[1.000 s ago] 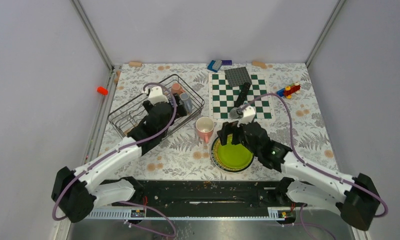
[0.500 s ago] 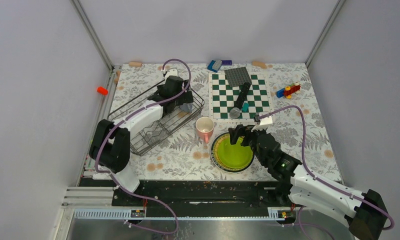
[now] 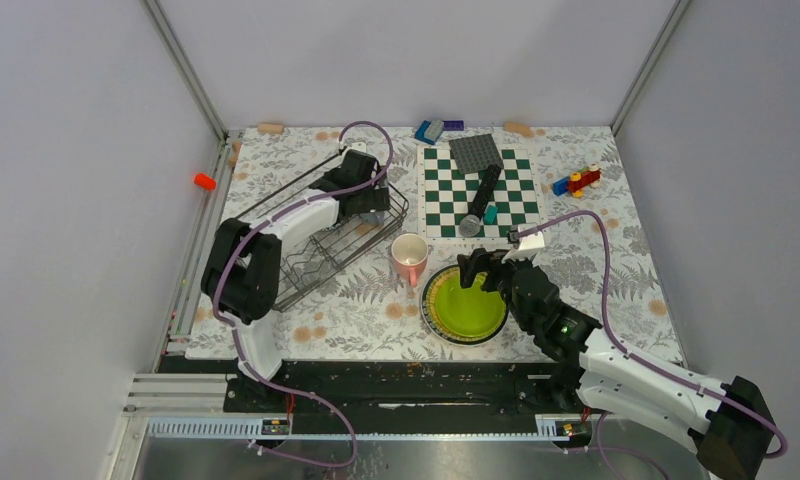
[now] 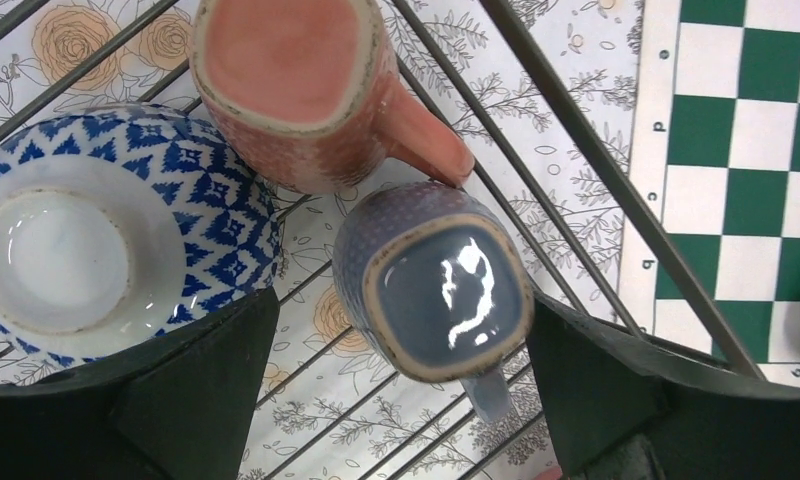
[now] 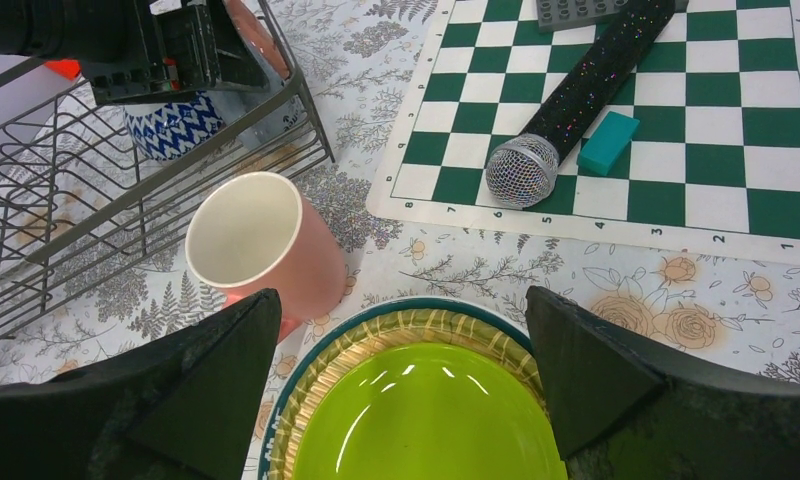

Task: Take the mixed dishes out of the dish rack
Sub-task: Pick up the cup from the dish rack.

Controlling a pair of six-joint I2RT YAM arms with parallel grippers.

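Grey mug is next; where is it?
Left wrist view: grey mug sits in the dish rack, right of the blue bowl, below the pink mug.

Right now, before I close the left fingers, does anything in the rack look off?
Nothing stands out: the pink mug, grey mug and blue patterned bowl sit upside down in the rack, none visibly damaged.

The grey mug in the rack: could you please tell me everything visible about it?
The grey mug looks like glazed ceramic, blue-grey with a dotted wall and a squarish, glossy base ringed in tan. It seems to stand upside down on the rack's wires, handle towards the view's bottom. The pink mug's handle nearly meets it; the open left gripper hovers above, not touching.
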